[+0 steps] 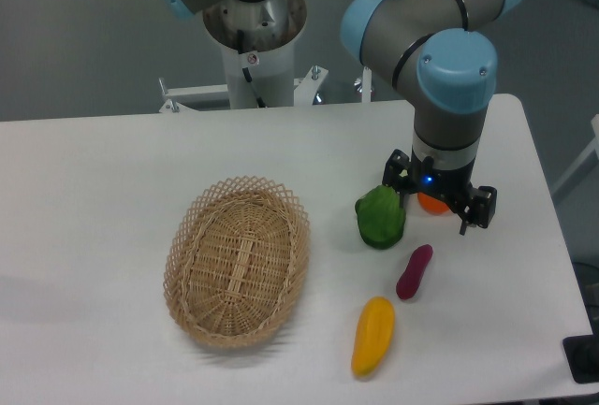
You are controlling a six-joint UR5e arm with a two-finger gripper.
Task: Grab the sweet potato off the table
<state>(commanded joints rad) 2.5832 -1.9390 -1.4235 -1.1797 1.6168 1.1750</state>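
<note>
The sweet potato (414,271) is a small dark magenta finger-shaped piece lying on the white table (103,199), right of centre and tilted slightly. My gripper (437,207) hangs high above and behind it, pointing down over a round orange (430,203) that it partly hides. Its fingers show below the wrist, and they are wide open. Nothing of the gripper touches the sweet potato.
A green vegetable (381,216) stands just left of the gripper. A longer yellow-orange fruit (372,335) lies in front of the sweet potato. An oval wicker basket (238,260) sits mid-table. The arm's base column (255,45) rises at the back edge.
</note>
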